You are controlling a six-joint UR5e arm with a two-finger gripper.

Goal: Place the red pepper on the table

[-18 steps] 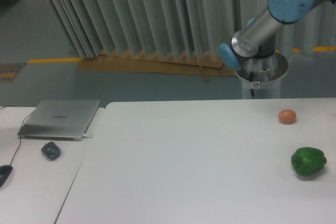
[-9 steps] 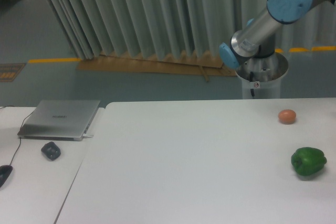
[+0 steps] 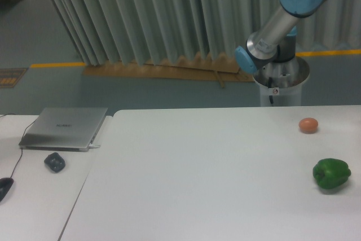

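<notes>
Camera view: arm enters from upper right; the hand lies outside the frame, state not visible. No red pepper is visible. Surface carries a green pepper and an orange ball, apart.

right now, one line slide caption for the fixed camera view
White table with green pepper and orange ball; gripper unseen.

We've got grey pleated curtains along the back, a teal floor with a yellow line, and a white side desk.
</notes>
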